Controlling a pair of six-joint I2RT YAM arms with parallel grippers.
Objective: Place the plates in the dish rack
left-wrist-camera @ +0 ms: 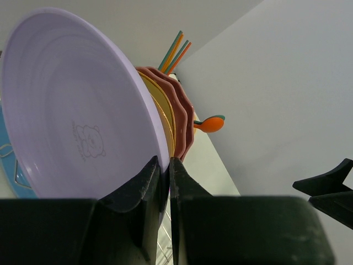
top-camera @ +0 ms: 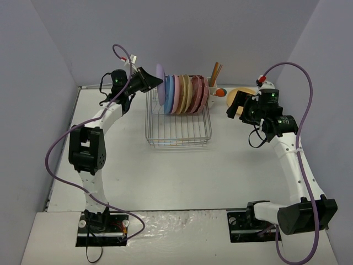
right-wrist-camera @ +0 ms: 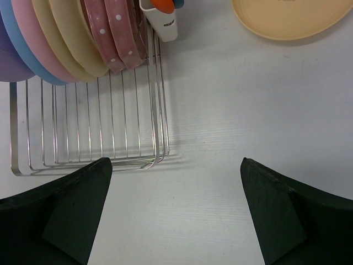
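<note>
At the dish rack's (top-camera: 178, 128) left end | left gripper (left-wrist-camera: 164, 161) clamped on lavender plate's (left-wrist-camera: 77, 105) rim, upright beside blue plate (top-camera: 170, 91) | rack's near half bare wire | right of rack: right gripper (right-wrist-camera: 175, 163) wide open, empty, over white tabletop (top-camera: 220, 176); yellow plate (right-wrist-camera: 292, 19) flat | left wrist alone shows bear print (left-wrist-camera: 88, 141)

Yellow plate (right-wrist-camera: 287, 22): far part beyond top edge, rt wrist view; partly behind rt gripper (top-camera: 236, 105) overhead.
</note>
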